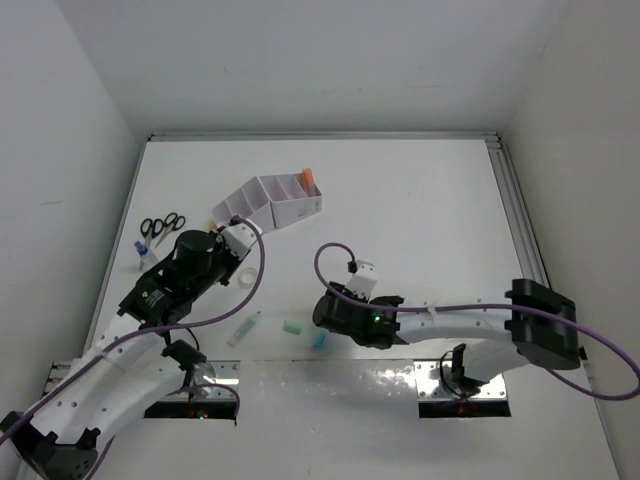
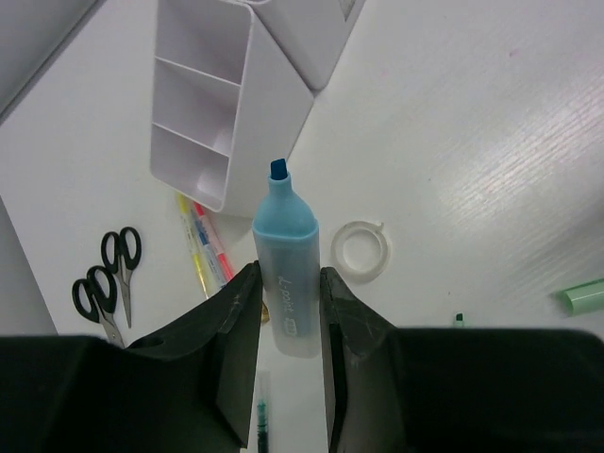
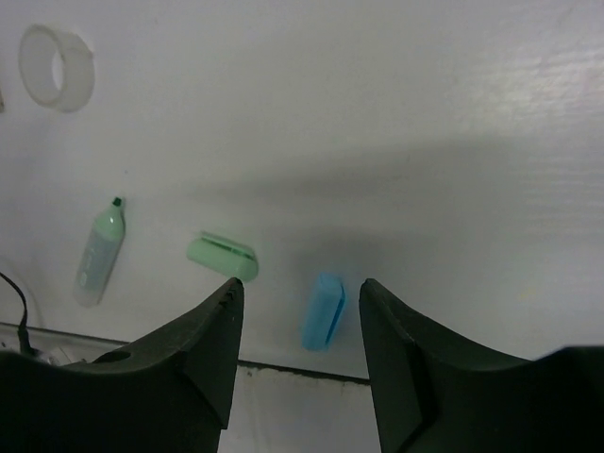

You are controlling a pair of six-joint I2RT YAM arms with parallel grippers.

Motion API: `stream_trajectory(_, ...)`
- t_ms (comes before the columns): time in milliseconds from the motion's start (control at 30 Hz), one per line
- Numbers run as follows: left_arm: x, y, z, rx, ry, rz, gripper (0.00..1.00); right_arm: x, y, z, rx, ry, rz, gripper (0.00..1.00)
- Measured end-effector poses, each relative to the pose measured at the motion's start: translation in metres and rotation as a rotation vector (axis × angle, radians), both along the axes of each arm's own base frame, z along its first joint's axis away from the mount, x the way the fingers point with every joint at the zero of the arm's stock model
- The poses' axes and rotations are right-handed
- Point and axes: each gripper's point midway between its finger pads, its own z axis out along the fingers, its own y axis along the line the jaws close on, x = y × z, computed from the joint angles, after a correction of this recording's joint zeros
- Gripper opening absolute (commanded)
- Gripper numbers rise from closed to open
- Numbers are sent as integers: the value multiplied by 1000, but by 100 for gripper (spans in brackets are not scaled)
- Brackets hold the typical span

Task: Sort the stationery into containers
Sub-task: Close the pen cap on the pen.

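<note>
**Left claw grips an uncapped blue highlighter at the organiser; right claw gapes over a blue cap**

In the left wrist view the left claw (image 2: 288,283) is clamped on the barrel of a blue highlighter (image 2: 283,226). Its cap is off and its chisel tip points to 12 o'clock, at the near corner of the pale organiser (image 2: 203,104). At 3 o'clock of the highlighter a clear tape ring (image 2: 360,251) lies flat on the worktop (image 2: 472,142). At 9 o'clock yellow and pink pens (image 2: 208,247) lie side by side, and farther out at 8 o'clock are the black-handled scissors (image 2: 107,280).

From above, the organiser stands at about 11 o'clock of the worktop's middle, set at a slant. An orange piece (image 1: 307,178) stands upright in the compartment at its 3 o'clock end. The scissors lie at 9 o'clock of the organiser, with a small blue-capped bottle (image 1: 146,252) just beside them at 7 o'clock.

The right claw (image 3: 300,291) has its jaws wide apart and holds nothing. A blue cap (image 3: 323,311) lies on the worktop below its fingers. The fingers do not touch the worktop. A green cap (image 3: 222,255) lies at 10 o'clock of the blue cap, apart from it. A green highlighter (image 3: 100,255) lies farther off at 9 o'clock, its dark tip pointing to 12. The tape ring shows at 11 o'clock, well apart from the caps.
</note>
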Motion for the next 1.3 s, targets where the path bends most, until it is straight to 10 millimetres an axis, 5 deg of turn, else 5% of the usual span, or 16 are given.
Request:
stream_trajectory(333,-8,9,23,-62,-86,35,0,-26,17,-41,-38,118,-11,49)
stream_trajectory(633,-7,8,31,-95,-119,43,0,-30,15,-58,-65,159,-30,33)
stream_trajectory(800,-4,8,28,-97,-118,51,0,-34,13,-65,-57,184,-37,32)
stream_trajectory(933,-2,8,26,-95,-107,60,0,-33,12,-66,-47,187,-36,12)
stream_trajectory(1033,0,10,21,-91,-86,68,0,-30,11,-66,-37,186,-25,0)
stream_trajectory(1167,0,8,19,-82,-50,57,0,-21,-5,-57,-51,154,8,0)
stream_trajectory(1300,1,-7,40,-119,-42,-7,0,6,-15,-5,-2,21,105,0)
